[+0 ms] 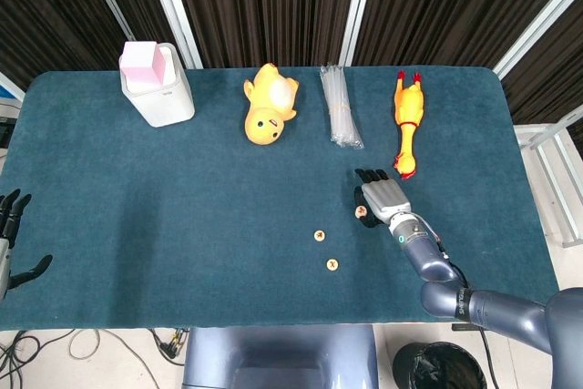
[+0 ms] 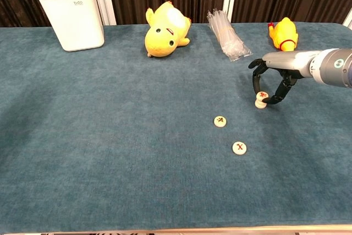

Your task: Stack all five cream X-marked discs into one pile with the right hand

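Two loose discs [image 2: 220, 121] [image 2: 239, 148] lie flat toward the table's [image 2: 110, 152] front edge, right of centre; a small pile [image 2: 260, 99] stands just beyond them. The right hand [image 2: 270, 83] arches over that pile, fingers [image 2: 254, 81] apart around it; whether they touch it cannot be told. The discs look light, stiff and smooth, best pinched by their rims. At the back left corner a white bin [image 1: 158, 90] holds a pink box [image 1: 146, 60]. The left hand [image 1: 11, 234] rests open at the left edge
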Controlling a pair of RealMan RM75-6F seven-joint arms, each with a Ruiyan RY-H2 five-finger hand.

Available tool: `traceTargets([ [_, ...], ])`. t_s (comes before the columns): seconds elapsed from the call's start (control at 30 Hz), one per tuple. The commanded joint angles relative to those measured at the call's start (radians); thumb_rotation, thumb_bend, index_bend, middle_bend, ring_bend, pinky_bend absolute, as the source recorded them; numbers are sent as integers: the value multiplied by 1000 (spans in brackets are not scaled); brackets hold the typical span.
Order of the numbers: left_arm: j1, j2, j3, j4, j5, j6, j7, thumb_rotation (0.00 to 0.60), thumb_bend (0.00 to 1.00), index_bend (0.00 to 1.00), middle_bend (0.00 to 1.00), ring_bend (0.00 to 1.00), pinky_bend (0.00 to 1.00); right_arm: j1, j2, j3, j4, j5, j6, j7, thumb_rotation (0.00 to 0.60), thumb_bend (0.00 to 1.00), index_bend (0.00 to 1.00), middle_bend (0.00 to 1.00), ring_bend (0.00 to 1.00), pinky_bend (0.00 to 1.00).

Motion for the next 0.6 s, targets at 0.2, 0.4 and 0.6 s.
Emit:
traceTargets([
  [0.2,0,-1,0,0,-1,0,1,600,169,46,0,0,50,1,-2,-3,4,7,-2,-2,600,409,471,11,35,36],
  [0.4,0,-1,0,1,-1,1,3,600,169,46,0,0,50,1,1,-3,0,7,-1,-2,600,410,460,11,35,36],
  [0.6,0,-2,-1,1,-1,1,3,600,169,46,0,0,50,1,1,-4,0,7,0,-3,600,409,460,11,34,36],
])
